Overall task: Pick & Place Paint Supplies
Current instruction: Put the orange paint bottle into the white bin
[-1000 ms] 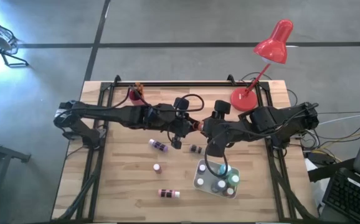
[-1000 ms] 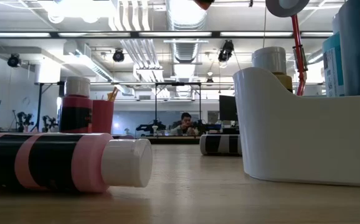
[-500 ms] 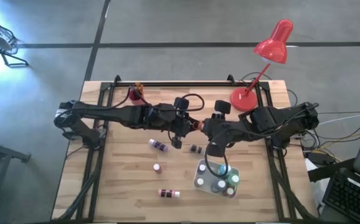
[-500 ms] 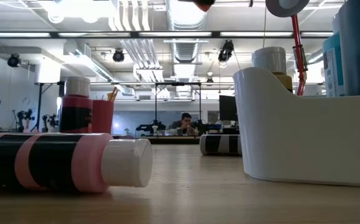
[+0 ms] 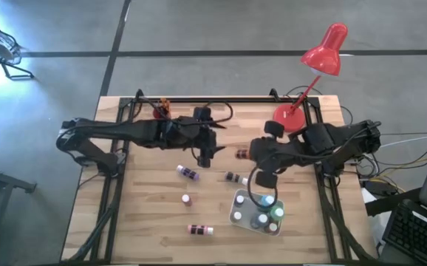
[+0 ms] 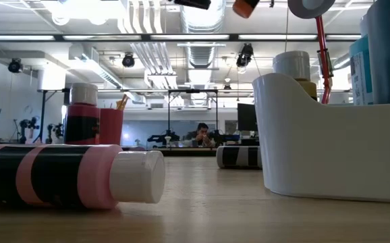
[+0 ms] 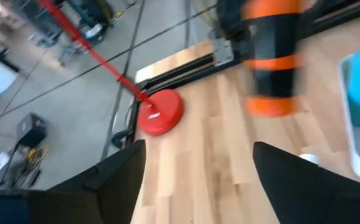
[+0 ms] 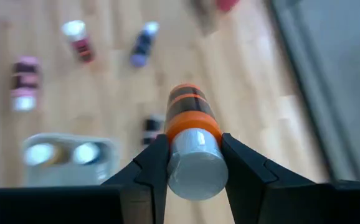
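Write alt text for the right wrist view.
The right end effector grips an orange-and-black paint bottle by its grey cap end, held above a wooden table. Below lie several loose paint bottles and a white tray holding capped bottles.

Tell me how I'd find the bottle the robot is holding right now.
Start at the red lamp, then follow the right arm to its gripper above mid-table. The bottle there is orange with dark bands, the only one off the table.

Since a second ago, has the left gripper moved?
Yes. In the high view the left gripper has pulled back, away from the red lamp base, towards the table's left side.
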